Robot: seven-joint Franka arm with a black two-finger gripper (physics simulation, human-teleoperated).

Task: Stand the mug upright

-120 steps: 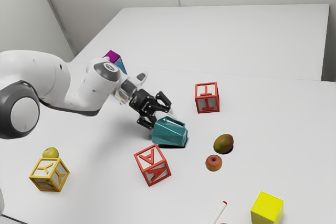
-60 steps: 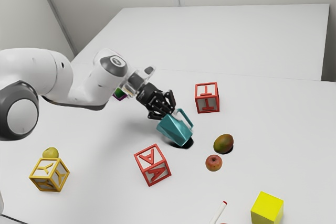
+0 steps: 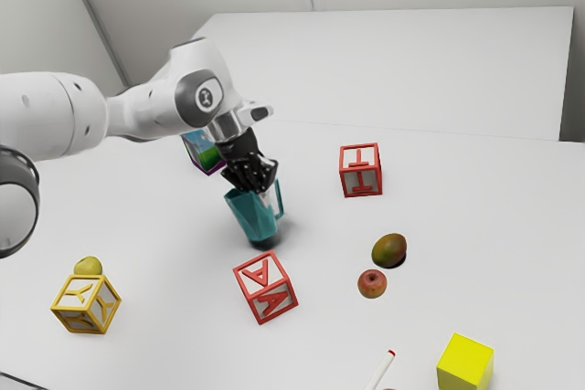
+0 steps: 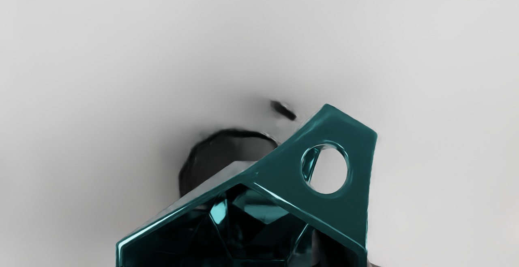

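The table (image 3: 174, 280) bears a red block (image 3: 265, 288) near the mug (image 3: 254, 216) the pincer (image 3: 251, 185) clamps.

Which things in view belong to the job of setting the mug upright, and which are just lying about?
Part of the job:
- teal mug, tilted
- end effector, gripping it

Just lying about:
- two red-framed letter blocks
- yellow-framed letter block
- multicoloured block
- plain yellow cube
- yellow-green fruit
- mango
- apple
- red-tipped white marker
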